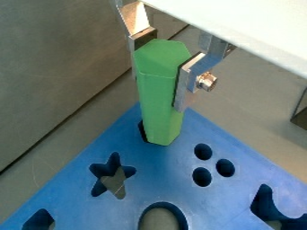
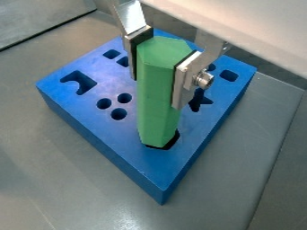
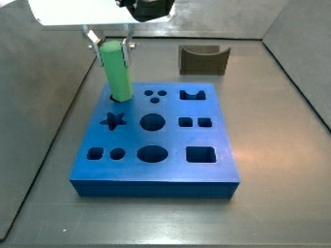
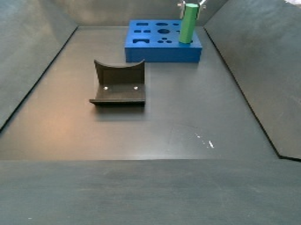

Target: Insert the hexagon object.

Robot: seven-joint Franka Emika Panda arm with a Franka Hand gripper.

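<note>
Gripper point(image 2: 163, 56) pinches the top of the hexagon object point(image 2: 159, 94), silver fingers point(image 1: 189, 79) flat against two opposite faces in both wrist views. Peg stands upright, lower end just above a hole at a corner of the blue block point(image 2: 114, 135), slightly off it and not yet in. In a side view the gripper point(image 3: 111, 43) sits at the block's point(image 3: 155, 170) far left corner, arm body cut off by the frame edge. Peg point(image 3: 116, 71) partly hides its hole; star, round and square holes beside it stay open. In a side view the block point(image 4: 165, 53) is far off, the gripper barely visible at the frame edge above the peg point(image 4: 186, 24). Dark olive U-shaped piece point(image 4: 118, 84) lies on the bench point(image 4: 177, 123), well apart from the block; also behind the block point(image 3: 203, 59).
</note>
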